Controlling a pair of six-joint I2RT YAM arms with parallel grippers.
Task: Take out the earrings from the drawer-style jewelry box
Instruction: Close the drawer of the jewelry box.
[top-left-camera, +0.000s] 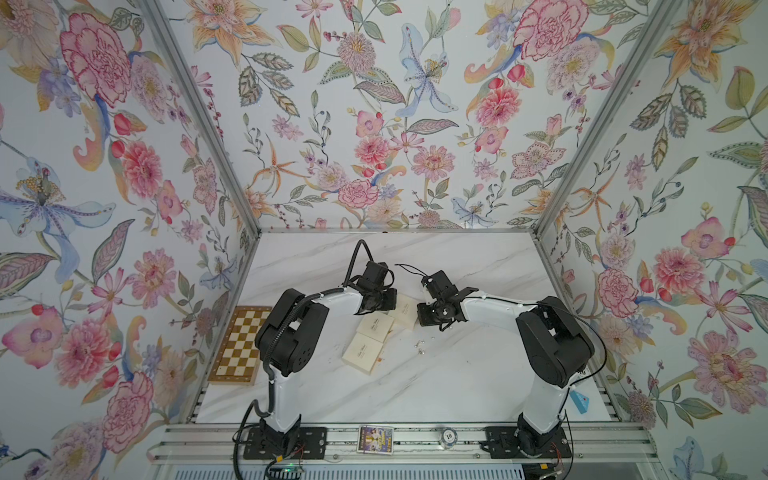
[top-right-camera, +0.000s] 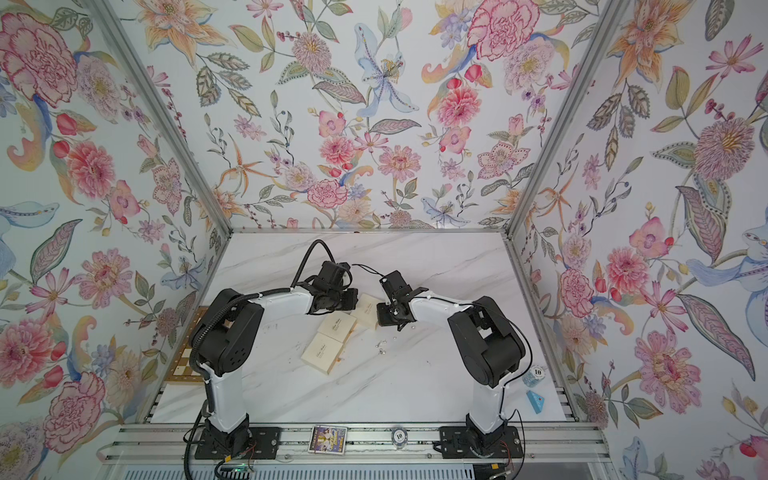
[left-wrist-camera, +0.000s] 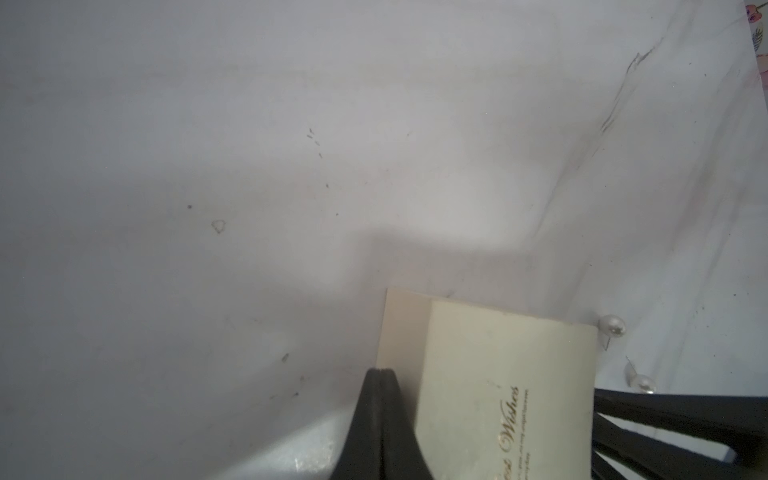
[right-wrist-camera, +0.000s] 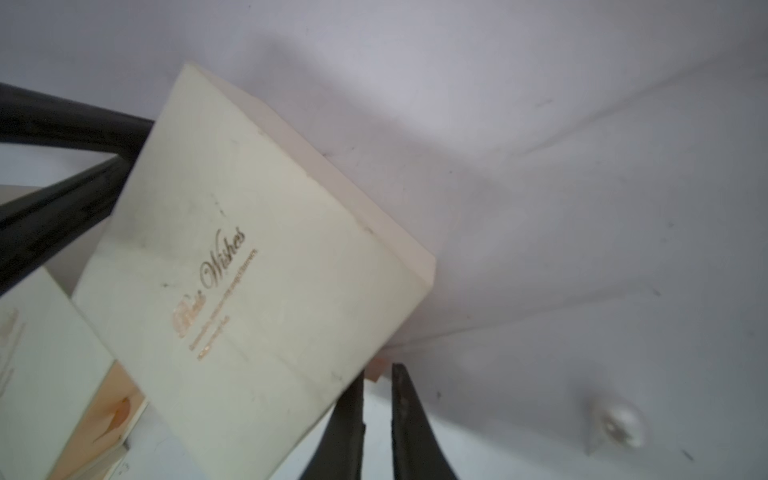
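Note:
A cream drawer-style jewelry box (top-left-camera: 405, 309) (top-right-camera: 366, 308) with gold lettering lies on the marble table (top-left-camera: 457, 374) between my two grippers. My left gripper (left-wrist-camera: 381, 370) (top-left-camera: 392, 305) is shut and empty, its tips right beside one side of the box (left-wrist-camera: 507, 374). My right gripper (right-wrist-camera: 377, 370) (top-left-camera: 419, 318) is at the opposite corner of the box (right-wrist-camera: 249, 270), closed down to a thin slit with a small peach tab (right-wrist-camera: 374, 370) of the box in it. Several tiny pearl earrings (top-left-camera: 420, 345) (top-right-camera: 381, 345) lie loose on the table, one (right-wrist-camera: 621, 424) close to the right fingers.
Two more cream boxes (top-left-camera: 375, 328) (top-left-camera: 363, 356) lie in a row nearer the front, one showing a peach inside (right-wrist-camera: 112, 411). A chessboard (top-left-camera: 239, 345) sits at the left. A card pack (top-left-camera: 375, 439) and poker chip (top-left-camera: 449, 436) rest on the front rail.

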